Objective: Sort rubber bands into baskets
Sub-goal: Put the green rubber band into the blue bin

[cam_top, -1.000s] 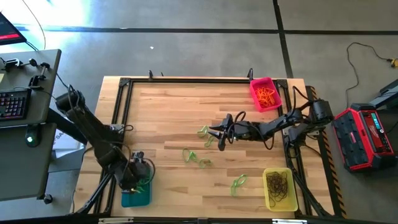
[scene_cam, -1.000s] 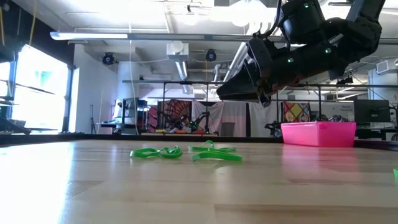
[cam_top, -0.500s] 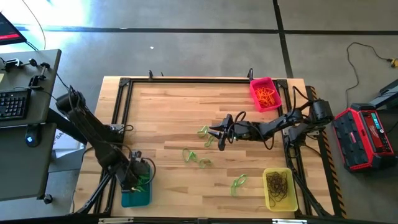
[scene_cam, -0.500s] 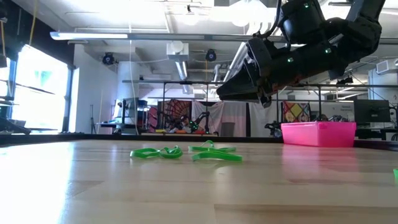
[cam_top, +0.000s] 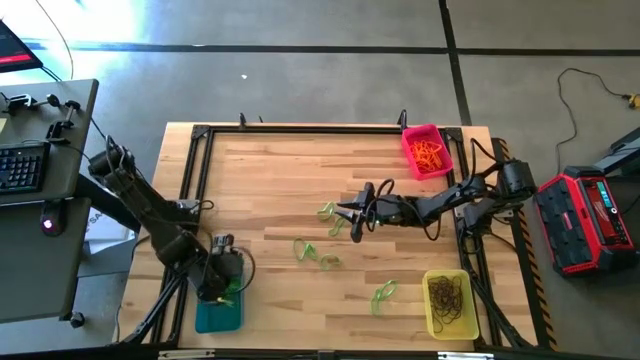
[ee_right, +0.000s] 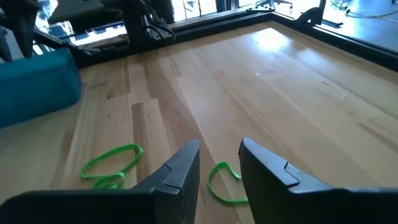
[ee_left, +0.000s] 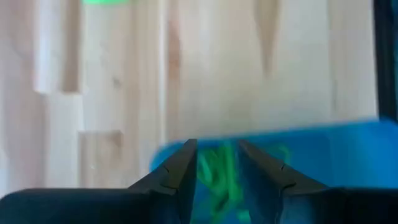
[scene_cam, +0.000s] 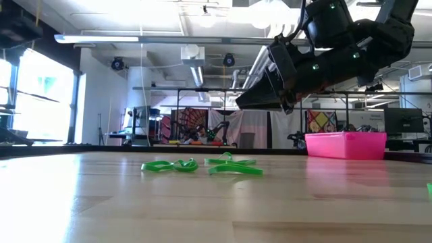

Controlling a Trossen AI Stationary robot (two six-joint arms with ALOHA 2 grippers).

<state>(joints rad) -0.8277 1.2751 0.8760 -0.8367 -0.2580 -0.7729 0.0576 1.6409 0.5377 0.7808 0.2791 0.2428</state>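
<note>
**A:** Where do things stand with the left gripper (ee_left: pixel 217 177)?

**B:** It hangs over the teal basket (cam_top: pixel 218 314), jaws apart, with green rubber bands (ee_left: pixel 217 180) showing between and beneath them inside the basket. Nothing looks pinched, so I'd judge this the release of a green band.

**A:** And the right gripper (ee_right: pixel 219 163)?

**B:** It waits above the middle of the tabletop (cam_top: pixel 280 175), jaws apart and empty. One loose green band (ee_right: pixel 225 185) lies just beneath its jaws, another green loop (ee_right: pixel 112 163) off to one side of them.

**A:** How should the drop be finished?

**B:** Keep the jaws parted and lift straight up, so no band snags on a finger and gets dragged over the low wall. Check the jaws are bare before swinging away.

**A:** What's left?

**B:** Several green bands are scattered ahead of and below the right jaws. The pink basket (cam_top: pixel 427 150) holds orange bands, the yellow basket (cam_top: pixel 449 302) dark ones. The right arm could take the band under it next.
</note>
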